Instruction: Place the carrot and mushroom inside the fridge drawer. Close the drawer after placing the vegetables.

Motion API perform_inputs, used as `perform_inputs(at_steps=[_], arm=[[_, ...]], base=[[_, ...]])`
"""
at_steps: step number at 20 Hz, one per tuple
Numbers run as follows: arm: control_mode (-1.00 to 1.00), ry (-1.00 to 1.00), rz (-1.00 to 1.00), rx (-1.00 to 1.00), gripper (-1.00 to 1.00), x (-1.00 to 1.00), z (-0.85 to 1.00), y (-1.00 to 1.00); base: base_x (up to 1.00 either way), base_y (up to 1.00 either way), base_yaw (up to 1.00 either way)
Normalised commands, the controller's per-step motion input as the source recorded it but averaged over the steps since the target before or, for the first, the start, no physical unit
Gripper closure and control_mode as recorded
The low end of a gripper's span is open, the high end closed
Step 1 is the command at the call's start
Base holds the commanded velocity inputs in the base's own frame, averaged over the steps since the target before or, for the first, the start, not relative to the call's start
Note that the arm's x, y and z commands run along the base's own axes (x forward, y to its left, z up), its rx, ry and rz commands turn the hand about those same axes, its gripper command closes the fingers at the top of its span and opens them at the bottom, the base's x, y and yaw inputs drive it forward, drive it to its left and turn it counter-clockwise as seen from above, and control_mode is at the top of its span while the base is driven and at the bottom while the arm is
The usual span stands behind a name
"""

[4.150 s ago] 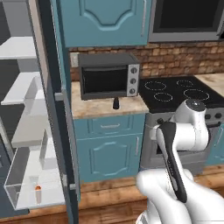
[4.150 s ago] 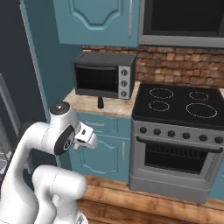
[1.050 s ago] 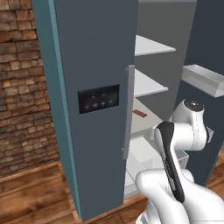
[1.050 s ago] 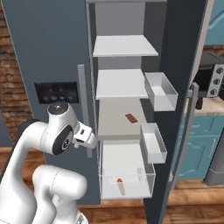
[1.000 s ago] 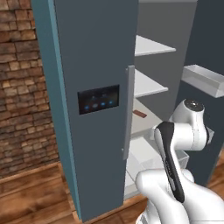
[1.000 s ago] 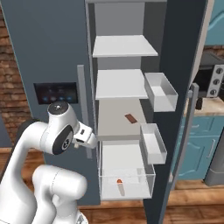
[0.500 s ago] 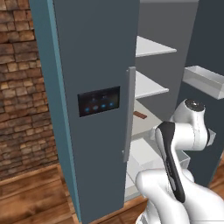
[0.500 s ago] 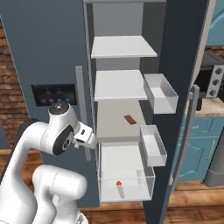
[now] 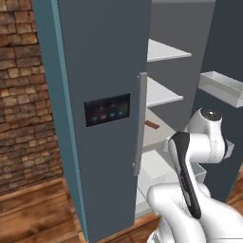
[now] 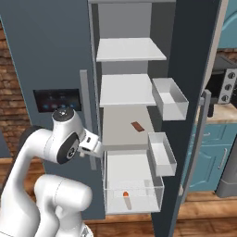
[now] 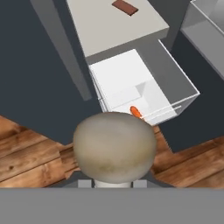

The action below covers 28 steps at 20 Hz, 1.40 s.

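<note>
1. The mushroom [image 11: 114,146] sits right at the jaws in the hand view, its pale brown cap hiding the tips. From its place there I judge the jaws clamped on it, though the grip itself is covered by the cap.

2. The drawer [image 11: 144,92] stands pulled out at the foot of the fridge. In the hand view it lies ahead of and below the mushroom, its open top facing the hand.

3. The carrot [image 10: 126,197] already lies inside the drawer, near the front wall and toward the left corner. Its long axis runs roughly front to back.

4. In the right base view the gripper [image 10: 92,143] is left of the drawer and above its rim, near the closed door's handle [image 10: 86,113].

5. The coming move turns on this offset: the mushroom must travel rightward and down over the drawer's left edge. The bare floor behind the carrot looks the safest spot.

6. A door tray [image 10: 162,154] hangs beside the drawer's right edge, so overshooting right risks a bump.
</note>
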Motion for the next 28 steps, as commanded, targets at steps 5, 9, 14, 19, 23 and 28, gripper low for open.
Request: perform_inputs(at_steps=[5, 9, 14, 19, 23, 28], arm=[[-1.00, 0.35, -0.01, 0.00, 1.00, 0.77, -0.52, -0.56], [-1.00, 0.40, 0.00, 0.00, 1.00, 0.76, -0.60, -0.46], [-1.00, 0.21, 0.00, 0.00, 1.00, 0.37, -0.47, -0.28], [-1.00, 0.08, 0.00, 0.00, 1.00, 0.20, -0.59, -0.16], [-1.00, 0.01, 0.00, 0.00, 1.00, 0.09, -0.85, -0.09], [-1.00, 0.06, 0.00, 0.01, 1.00, 0.03, -0.58, -0.13]], base=[[0.00, 0.00, 0.00], [0.00, 0.00, 0.00], [0.00, 0.00, 0.00], [0.00, 0.00, 0.00], [0.00, 0.00, 0.00], [0.00, 0.00, 0.00]])
